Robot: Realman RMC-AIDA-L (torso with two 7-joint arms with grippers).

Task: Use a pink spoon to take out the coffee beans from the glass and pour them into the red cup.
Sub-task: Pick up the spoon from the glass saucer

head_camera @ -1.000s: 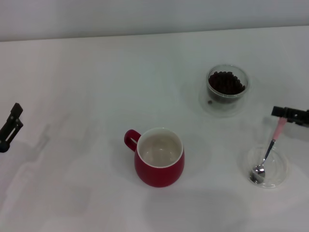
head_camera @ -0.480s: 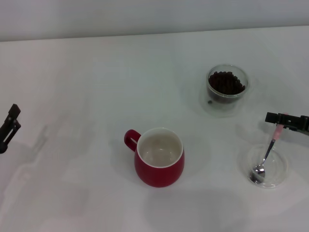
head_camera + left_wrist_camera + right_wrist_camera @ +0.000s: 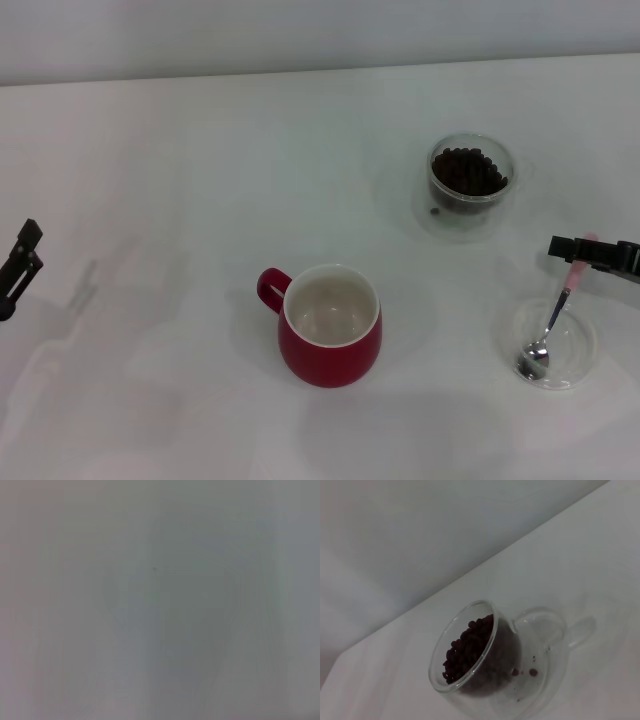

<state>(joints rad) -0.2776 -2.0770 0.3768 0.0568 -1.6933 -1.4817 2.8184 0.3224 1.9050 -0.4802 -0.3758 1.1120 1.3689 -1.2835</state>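
The red cup (image 3: 331, 325) stands upright in the middle of the table, white inside, with its handle toward my left. The glass (image 3: 470, 172) holding the coffee beans (image 3: 467, 170) stands at the back right; both show close up in the right wrist view, the glass (image 3: 485, 680) and the beans (image 3: 468, 647). The pink spoon (image 3: 560, 305) leans with its silver bowl in a flat clear dish (image 3: 580, 350) at the right. My right gripper (image 3: 572, 247) is at the top of the spoon's pink handle. My left gripper (image 3: 20, 265) is parked at the left edge.
The glass sits on a clear saucer (image 3: 455, 222) with a loose bean (image 3: 435, 210) on it; stray beans (image 3: 532, 671) also show in the right wrist view. The left wrist view shows only blank grey wall. A grey wall runs along the back.
My right gripper has moved left and slightly down onto the top of the spoon's handle. My left gripper has drawn a little further toward the left edge. The spoon's bowl stays in the dish.
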